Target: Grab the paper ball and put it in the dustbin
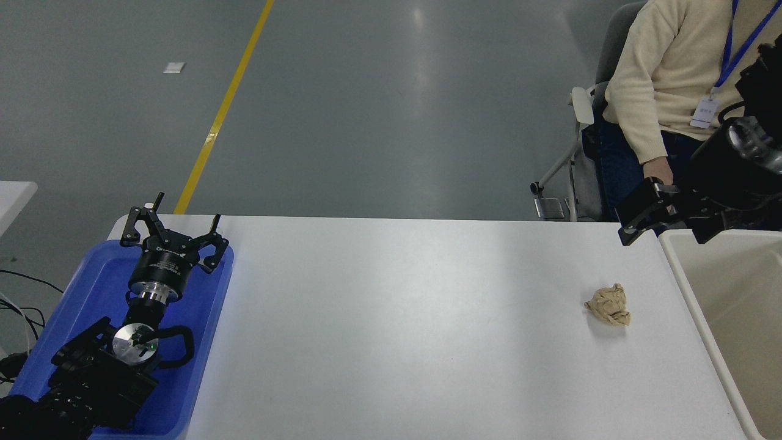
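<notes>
The tan paper ball [608,304] lies on the white table [397,318], right of the middle and a short way left of the dustbin. The cream-white dustbin [679,264] stands at the table's right edge, partly cut off by the picture, and what shows of its inside is empty. My right gripper [640,215] comes in from the right edge and hangs over the table's far right corner, beside the dustbin's far left corner and well beyond the ball. It is seen side-on and holds nothing visible. My left gripper [174,223] is parked open at the lower left.
A shallow blue tray [201,342] sits under the parked left arm at the table's left end. A person in a cream sweater [666,67] sits on a chair beyond the far right corner, one hand [657,168] close behind my right gripper.
</notes>
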